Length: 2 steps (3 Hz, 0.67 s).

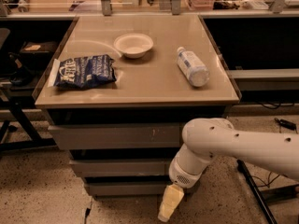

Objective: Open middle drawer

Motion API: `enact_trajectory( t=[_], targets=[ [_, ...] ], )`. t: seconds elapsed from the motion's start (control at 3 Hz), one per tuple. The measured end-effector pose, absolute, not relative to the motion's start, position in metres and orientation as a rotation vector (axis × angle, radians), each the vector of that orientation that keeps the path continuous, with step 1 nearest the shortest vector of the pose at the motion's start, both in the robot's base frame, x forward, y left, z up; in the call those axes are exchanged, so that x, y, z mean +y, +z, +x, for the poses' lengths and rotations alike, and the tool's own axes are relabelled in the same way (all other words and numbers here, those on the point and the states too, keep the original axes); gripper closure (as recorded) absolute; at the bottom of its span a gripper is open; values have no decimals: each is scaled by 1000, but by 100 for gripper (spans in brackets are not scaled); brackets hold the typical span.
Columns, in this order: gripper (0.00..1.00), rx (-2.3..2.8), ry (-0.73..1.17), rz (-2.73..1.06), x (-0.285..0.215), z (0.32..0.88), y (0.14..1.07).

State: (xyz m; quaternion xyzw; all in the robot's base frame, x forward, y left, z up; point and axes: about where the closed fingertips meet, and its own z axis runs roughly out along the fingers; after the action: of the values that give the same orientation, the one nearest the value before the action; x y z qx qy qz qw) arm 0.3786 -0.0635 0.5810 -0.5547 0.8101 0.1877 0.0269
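Observation:
The middle drawer is the plain grey front in the middle of the three under the tan table top. It sits closed, flush with the fronts above and below. My gripper, pale yellow on a white arm, hangs pointing down near the floor. It is in front of the right end of the bottom drawer, below and to the right of the middle drawer's front. It is not touching the middle drawer.
On the table top lie a blue chip bag, a white bowl and a plastic bottle on its side. The top drawer front has white scuffs. Black benches stand left and right; a dark stand leg is at the right.

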Motion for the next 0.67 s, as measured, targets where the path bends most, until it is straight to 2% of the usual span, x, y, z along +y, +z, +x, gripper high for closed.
enact_trajectory(
  t=[0.67],
  targets=[
    [0,2448,648,-1666,-56,405,524]
  ],
)
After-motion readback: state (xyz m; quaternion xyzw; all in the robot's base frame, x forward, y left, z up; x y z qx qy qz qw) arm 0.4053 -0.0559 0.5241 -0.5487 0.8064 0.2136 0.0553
